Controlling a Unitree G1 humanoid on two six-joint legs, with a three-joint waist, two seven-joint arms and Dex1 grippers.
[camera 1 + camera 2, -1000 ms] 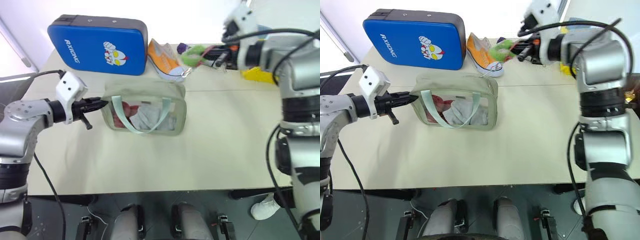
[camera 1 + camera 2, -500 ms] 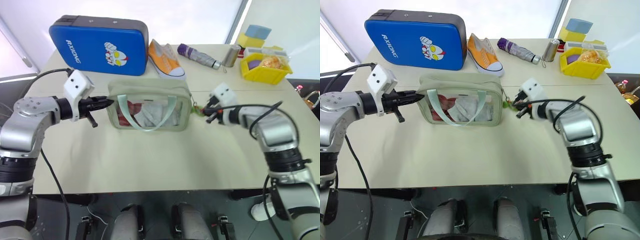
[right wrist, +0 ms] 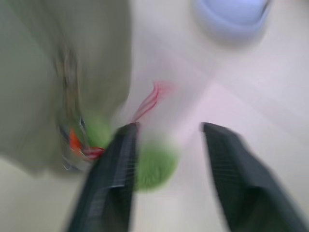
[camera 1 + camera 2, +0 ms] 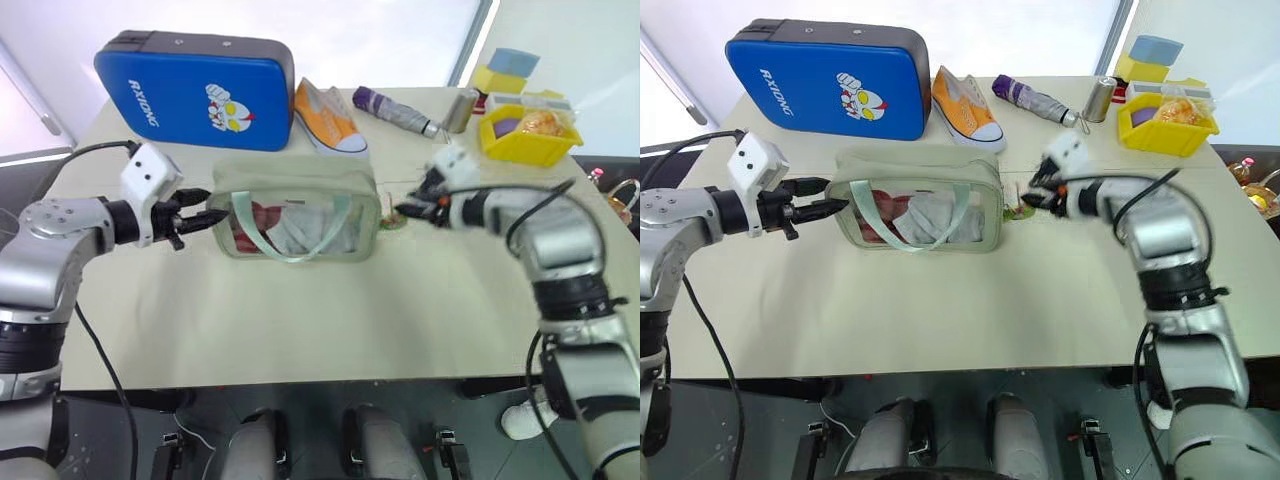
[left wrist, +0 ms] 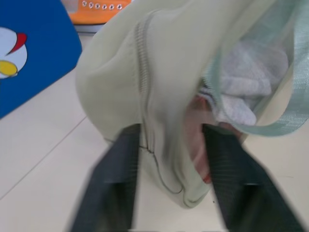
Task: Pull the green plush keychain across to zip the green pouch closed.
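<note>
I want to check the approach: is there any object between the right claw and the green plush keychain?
Nothing visible does. The right claw stands open right at the green plush keychain, which lies on the table beside the green pouch.

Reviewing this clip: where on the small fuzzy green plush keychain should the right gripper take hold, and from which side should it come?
Best on the fuzzy body of the green plush keychain itself, approached from the robot's right, away from the pale sage-green clear-sided pouch. The charm lies on the table at the pouch's right end, and the right gripper already stands open beside it.

Keychain [image 4: 1014,210] just R of pouch [image 4: 915,200]
</note>
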